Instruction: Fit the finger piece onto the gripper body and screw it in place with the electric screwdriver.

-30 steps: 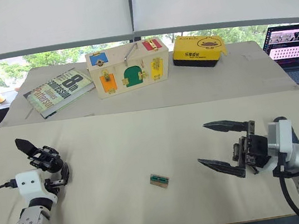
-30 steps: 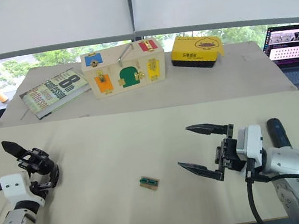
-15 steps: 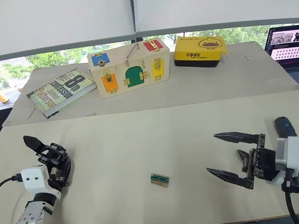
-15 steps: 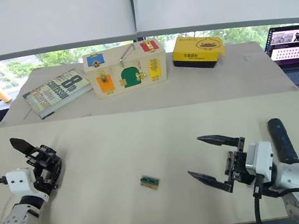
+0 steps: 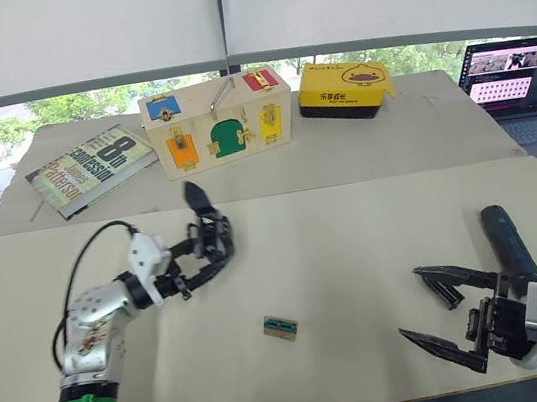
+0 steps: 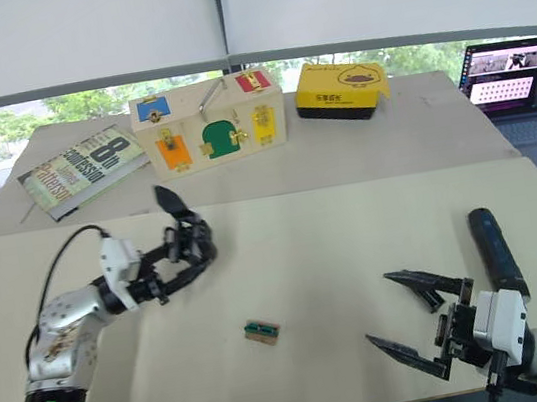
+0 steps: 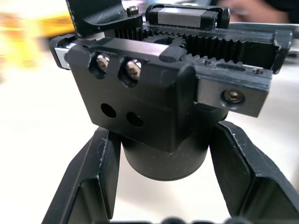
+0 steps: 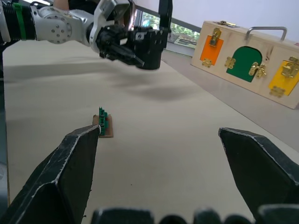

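The gripper body point(image 5: 211, 232), a small black assembly with one pointed finger sticking up, is held above the worktop point(image 5: 357, 248) in the left gripper point(image 5: 202, 261), whose two fingers are clamped around its round base. In the left wrist view the base sits snugly between them, with the screw holes facing the camera, probably so a piece can be fitted there. The electric screwdriver point(image 5: 506, 244) lies flat on the worktop just beside the right gripper point(image 5: 446, 318), which hovers with its fingers spread wide and empty, likely ready to take the tool. A small green part point(image 5: 282, 327) lies alone in the middle. The wide middle of the worktop offers free room; a book point(image 5: 87, 167), latch box point(image 5: 216, 123), yellow case point(image 5: 345, 88) and laptop point(image 5: 519, 83) line the far edge.
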